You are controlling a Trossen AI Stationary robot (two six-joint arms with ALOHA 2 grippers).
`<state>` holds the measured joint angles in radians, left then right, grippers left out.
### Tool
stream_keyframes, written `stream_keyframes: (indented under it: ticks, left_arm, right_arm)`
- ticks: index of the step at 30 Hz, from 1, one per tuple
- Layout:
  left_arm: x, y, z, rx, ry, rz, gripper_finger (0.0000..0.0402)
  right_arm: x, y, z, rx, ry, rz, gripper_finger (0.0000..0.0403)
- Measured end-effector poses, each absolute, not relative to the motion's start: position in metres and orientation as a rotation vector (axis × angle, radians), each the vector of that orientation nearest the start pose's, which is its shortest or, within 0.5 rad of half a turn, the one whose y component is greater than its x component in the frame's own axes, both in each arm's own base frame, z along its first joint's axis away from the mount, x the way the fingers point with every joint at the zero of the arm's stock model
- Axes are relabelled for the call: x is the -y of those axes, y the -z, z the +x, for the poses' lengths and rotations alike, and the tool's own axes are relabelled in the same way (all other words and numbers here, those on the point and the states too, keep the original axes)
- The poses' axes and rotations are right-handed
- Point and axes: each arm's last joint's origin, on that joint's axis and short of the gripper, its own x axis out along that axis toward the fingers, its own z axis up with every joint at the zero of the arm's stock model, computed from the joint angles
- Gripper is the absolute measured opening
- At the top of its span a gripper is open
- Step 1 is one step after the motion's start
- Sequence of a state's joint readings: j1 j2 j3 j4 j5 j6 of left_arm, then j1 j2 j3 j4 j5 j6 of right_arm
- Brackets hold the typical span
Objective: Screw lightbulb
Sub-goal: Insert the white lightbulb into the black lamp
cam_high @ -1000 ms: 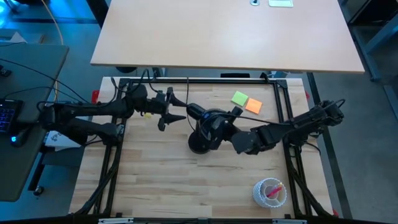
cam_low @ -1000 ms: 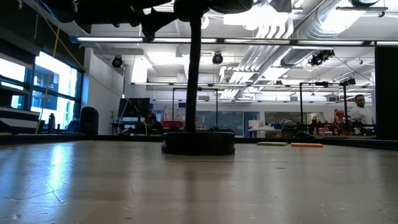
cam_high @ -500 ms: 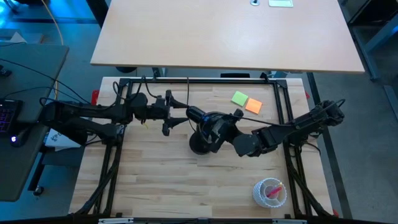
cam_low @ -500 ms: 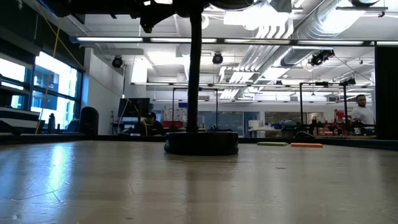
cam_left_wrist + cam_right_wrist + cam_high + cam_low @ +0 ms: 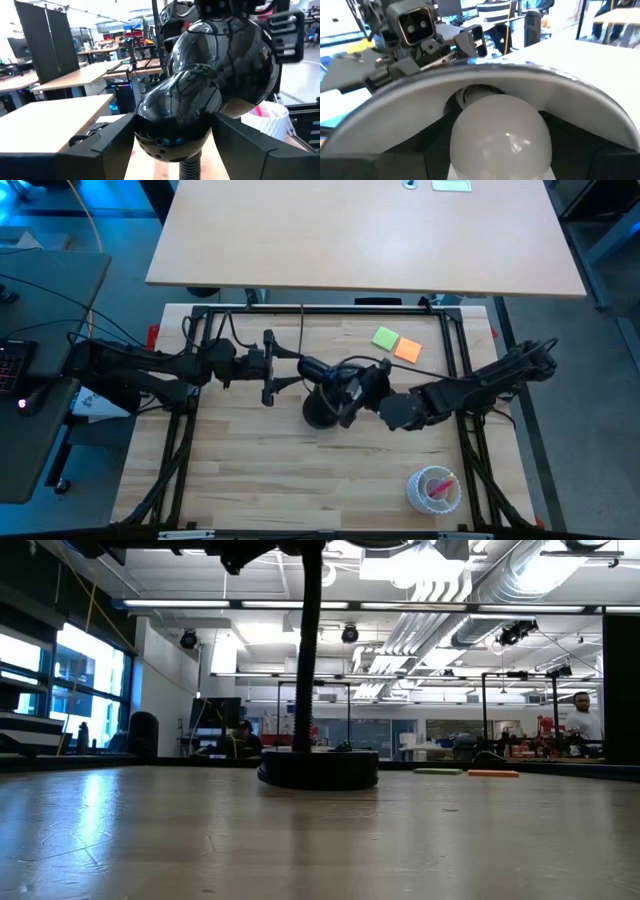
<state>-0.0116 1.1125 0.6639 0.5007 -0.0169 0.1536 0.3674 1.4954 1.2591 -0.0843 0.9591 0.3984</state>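
Note:
The black desk lamp stands on its round base [image 5: 320, 413] mid-table, its glossy head [image 5: 338, 380] tilted over. The white lightbulb [image 5: 500, 137] sits in the head's white-lined mouth [image 5: 530, 87], with its silvery screw base [image 5: 472, 93] at the socket. My right gripper [image 5: 363, 388] reaches into the mouth from the table's right and is shut on the bulb. My left gripper [image 5: 272, 370] is open at the head's rear. Its fingers [image 5: 112, 147] stand on either side of the head's narrow back end [image 5: 172, 127]. My right gripper holds the bulb's rounded globe [image 5: 470, 150] between its two fingers [image 5: 385, 160], one on each side. The fingers lie along the bulb's axis and point into the lamp's mouth. The bulb is clear of the table, its base toward the socket. Whether my left gripper's fingers touch the lamp head, I cannot tell.
A green sticky note [image 5: 385, 337] and an orange sticky note [image 5: 407, 350] lie at the far right. A white cup with pink contents [image 5: 435, 488] stands near the front right corner. The black metal frame [image 5: 455, 340] borders the table. The lamp's pole [image 5: 307, 650] rises from its base [image 5: 318, 768].
My left gripper has moved a little toward the table's near edge. It has closed in on the lamp head's rear and turned about its wrist, so its fingers now straddle the head.

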Motion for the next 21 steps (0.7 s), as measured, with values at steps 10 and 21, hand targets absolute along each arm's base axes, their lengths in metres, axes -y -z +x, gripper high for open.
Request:
stream_keyframes:
  ticks: [10, 21]
  left_arm:
    - [-0.001, -0.289, 0.247, 0.018, -0.013, 0.204, 0.0248]
    - [-0.001, -0.287, 0.247, -0.012, -0.026, 0.224, 0.0248]
  right_arm:
    - [-0.075, -0.354, 0.313, -0.094, 0.565, 0.430, 0.0269]
    - [-0.064, -0.354, 0.317, -0.093, 0.553, 0.472, 0.0276]
